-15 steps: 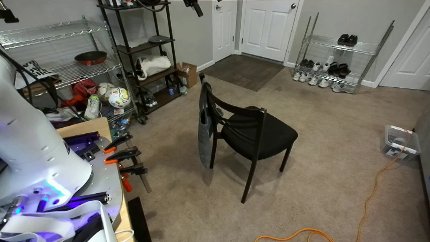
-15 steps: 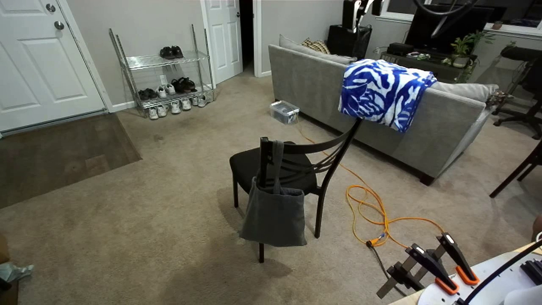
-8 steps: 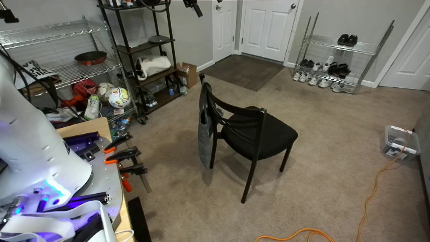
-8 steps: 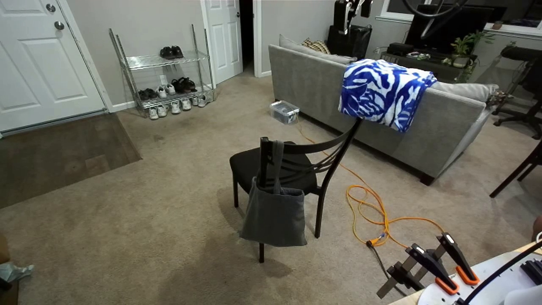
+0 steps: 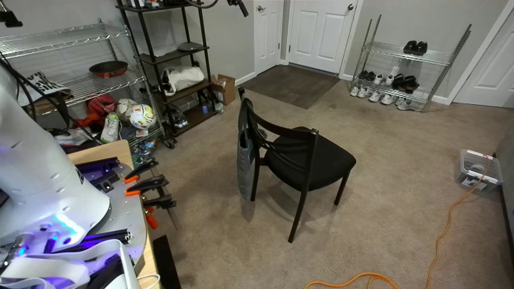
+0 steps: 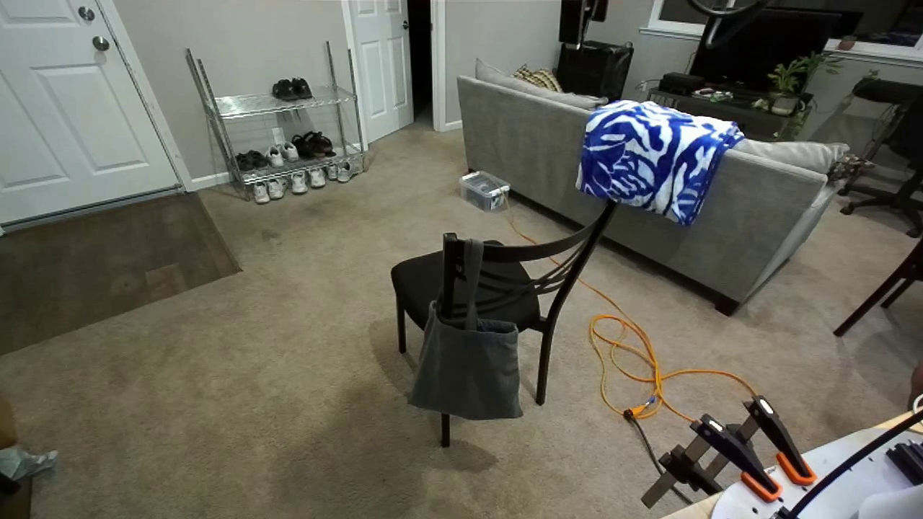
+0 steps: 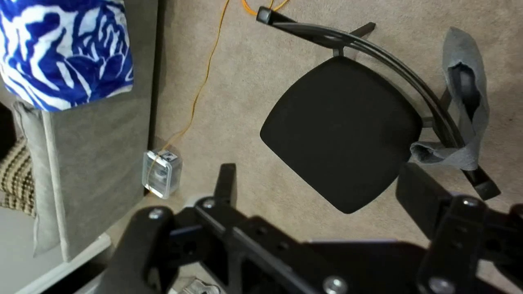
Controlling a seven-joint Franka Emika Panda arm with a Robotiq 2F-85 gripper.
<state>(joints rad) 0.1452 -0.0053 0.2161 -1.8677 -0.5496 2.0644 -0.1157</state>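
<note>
My gripper [image 7: 318,171] is open in the wrist view, its two black fingers wide apart with nothing between them. Only part of it shows at the top edge of both exterior views [image 5: 239,7] [image 6: 579,21]. It is high in the air and touches nothing. Below it in the wrist view stands a black chair [image 7: 341,126], which is upright in both exterior views [image 5: 317,160] [image 6: 425,277]. A grey cloth bag [image 7: 461,47] hangs by its handle from one backrest post, also in both exterior views [image 5: 244,172] [image 6: 469,375].
A grey couch [image 6: 519,130] carries a blue and white blanket [image 6: 656,155]. A clear plastic bin [image 6: 484,191] stands beside it. An orange cord [image 6: 652,353] lies on the carpet. Clamps [image 5: 146,184] hold the robot's table edge. Shelves [image 5: 108,76] and a shoe rack [image 5: 409,58] stand along the walls.
My gripper and the cable at the top edge have shifted sideways in both exterior views. The chair, bag and blanket have not moved.
</note>
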